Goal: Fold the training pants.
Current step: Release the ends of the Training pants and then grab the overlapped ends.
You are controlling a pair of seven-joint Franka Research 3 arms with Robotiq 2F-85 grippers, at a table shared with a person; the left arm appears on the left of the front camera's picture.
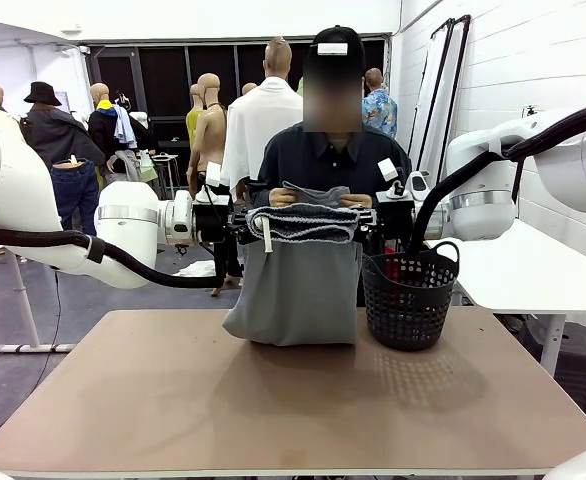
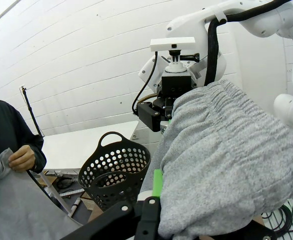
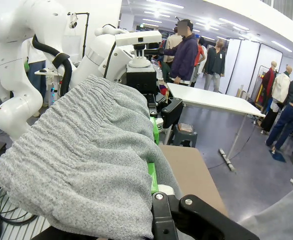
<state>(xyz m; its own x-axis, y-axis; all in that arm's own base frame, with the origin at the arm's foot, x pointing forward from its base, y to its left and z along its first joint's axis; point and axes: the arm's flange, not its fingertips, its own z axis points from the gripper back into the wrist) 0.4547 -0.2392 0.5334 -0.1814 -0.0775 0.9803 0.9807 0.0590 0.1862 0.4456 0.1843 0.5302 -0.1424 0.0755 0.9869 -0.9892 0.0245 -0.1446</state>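
Note:
The light grey training pants (image 1: 298, 285) hang by their gathered waistband (image 1: 303, 222) between my two grippers, and the lower end rests on the table. My left gripper (image 1: 235, 222) is shut on the waistband's left end and my right gripper (image 1: 378, 218) on its right end. In the left wrist view the waistband (image 2: 221, 150) drapes over my left gripper (image 2: 161, 195), green pad (image 2: 158, 181) against the cloth. In the right wrist view the pants (image 3: 86, 160) cover my right gripper (image 3: 154, 185). Behind, the person's hands (image 1: 283, 197) hold up a fold of grey fabric.
A black mesh basket (image 1: 408, 295) stands on the brown table (image 1: 173, 400) just right of the hanging pants, below my right gripper. The person stands at the far edge. A white table (image 1: 533, 270) is at the right.

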